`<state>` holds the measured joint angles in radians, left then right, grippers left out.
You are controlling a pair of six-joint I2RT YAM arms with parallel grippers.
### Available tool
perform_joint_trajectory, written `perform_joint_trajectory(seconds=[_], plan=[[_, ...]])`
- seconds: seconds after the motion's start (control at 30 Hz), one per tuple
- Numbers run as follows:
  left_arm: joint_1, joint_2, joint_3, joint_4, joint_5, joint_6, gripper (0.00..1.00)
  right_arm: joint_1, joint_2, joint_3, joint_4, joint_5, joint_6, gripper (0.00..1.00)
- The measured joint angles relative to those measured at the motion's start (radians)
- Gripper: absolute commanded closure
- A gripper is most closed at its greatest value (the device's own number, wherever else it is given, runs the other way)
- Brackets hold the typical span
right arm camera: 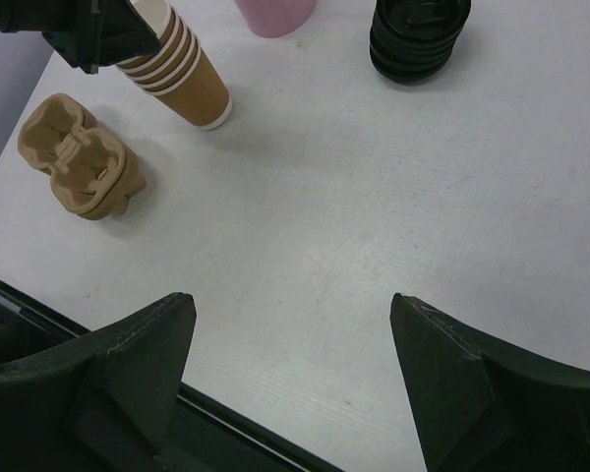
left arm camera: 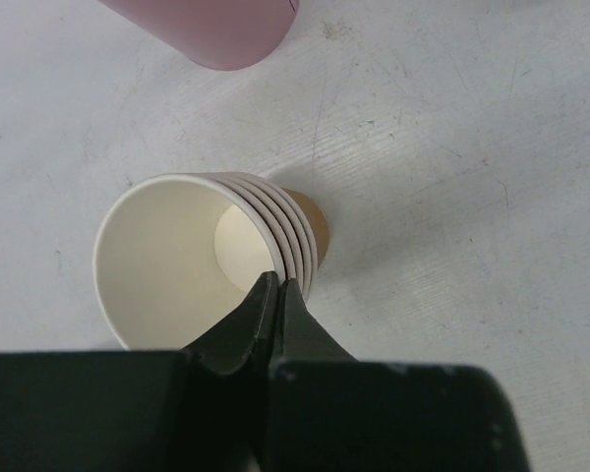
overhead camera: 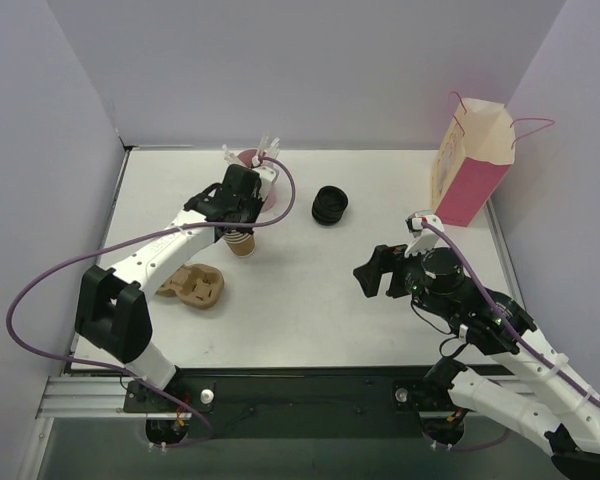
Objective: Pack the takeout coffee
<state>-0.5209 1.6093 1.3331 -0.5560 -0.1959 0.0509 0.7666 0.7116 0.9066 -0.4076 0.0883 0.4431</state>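
A stack of several nested brown kraft takeout coffee cups point(overhead camera: 242, 244) stands open-topped with no lid, left of the table's centre; its cream inside point(left arm camera: 167, 261) fills the left wrist view and its brown wall point(right arm camera: 192, 87) shows in the right wrist view. My left gripper point(left arm camera: 276, 284) is shut on the near rim of the top cup, one finger inside and one outside, seen from above as the left gripper point(overhead camera: 238, 212). My right gripper point(right arm camera: 293, 317) hangs open over bare table at the right, as the right gripper point(overhead camera: 375, 272) in the top view, holding nothing.
A stack of black lids point(overhead camera: 329, 205) lies mid-table. A pink cup of straws point(overhead camera: 261, 172) stands just behind the cups. A brown pulp carrier point(overhead camera: 195, 286) lies near the left arm. The pink-and-cream paper bag point(overhead camera: 470, 170) stands at the far right.
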Motion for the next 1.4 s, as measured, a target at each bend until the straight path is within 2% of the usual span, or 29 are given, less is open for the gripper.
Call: perform_joint_trajectory(seconds=[0.27,0.57,0.7,0.87,1.0,1.13,1.23,1.4], plan=[[-0.004,-0.005,0.038,-0.032,-0.077,0.006,1.00,0.000,-0.001,0.000,0.000,0.000,0.000,0.18],[-0.077,-0.007,0.038,-0.035,-0.303,0.006,1.00,0.000,0.003,0.000,0.000,0.000,-0.001,0.18],[-0.055,-0.021,0.038,-0.034,-0.266,-0.041,1.00,0.000,0.006,0.000,0.000,0.000,-0.001,0.18],[-0.069,0.003,0.097,-0.076,-0.360,-0.064,1.00,0.000,0.006,0.000,0.000,-0.001,0.000,0.18],[-0.041,0.020,0.114,-0.085,-0.312,-0.111,1.00,0.000,0.006,0.000,0.000,-0.003,0.000,0.18],[-0.051,0.033,0.129,-0.118,-0.381,-0.128,1.00,0.000,0.006,0.000,0.000,-0.003,0.000,0.18],[-0.039,0.038,0.135,-0.123,-0.288,-0.145,1.00,0.000,0.006,0.000,0.000,-0.003,0.000,0.18],[-0.042,0.040,0.146,-0.145,-0.264,-0.160,1.00,0.000,0.016,-0.028,0.051,0.002,0.040,0.19]])
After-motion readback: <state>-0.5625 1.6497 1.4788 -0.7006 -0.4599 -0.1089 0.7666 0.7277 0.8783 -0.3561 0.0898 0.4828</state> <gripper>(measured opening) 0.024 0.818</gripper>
